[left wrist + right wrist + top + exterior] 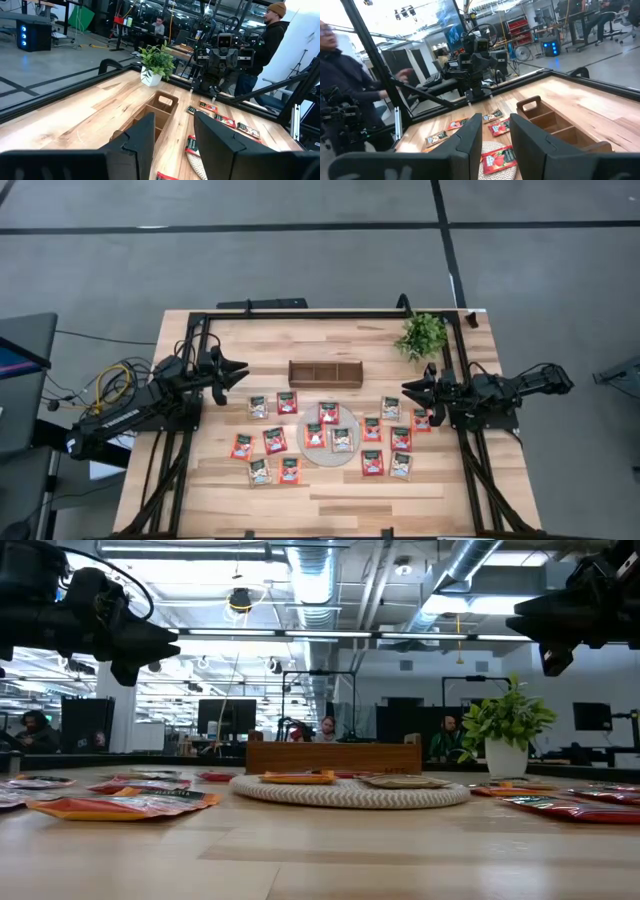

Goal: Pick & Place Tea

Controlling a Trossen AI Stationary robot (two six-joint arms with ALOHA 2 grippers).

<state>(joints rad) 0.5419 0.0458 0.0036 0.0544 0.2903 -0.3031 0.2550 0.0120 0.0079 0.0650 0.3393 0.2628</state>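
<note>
1. The counter (pixel 330 500) is made of light wood.
2. The left claw (pixel 237 372) is up in the air over the left part of the counter. Its two fingers (pixel 142 137) are spread apart and hold nothing.
3. The right claw (pixel 415 390) is up in the air over the right part of the counter. Its fingers (pixel 472 135) are spread apart too, and they hold nothing.
4. The two claws face each other across the counter.
5. The tea sachets (pixel 275 440) lie flat on the counter, between the two claws and a bit nearer the front edge. Some are red-orange and some are pale.
6. One bunch of sachets lies on the left, near the left claw. Another bunch (pixel 400 438) lies on the right, near the right claw.
7. A round mat (pixel 328 452) sits in the middle of the counter. A few sachets lie on it, and one sachet (pixel 328 412) lies on its far edge.
8. A brown wooden tray (pixel 325 373) with three boxes sits just behind the mat. I can see no sachets in it.
9. A small green plant (pixel 422 335) in a white pot stands at the far right of the counter.
10. A person (pixel 267 37) in dark clothes stands past the right side of the counter.
</note>
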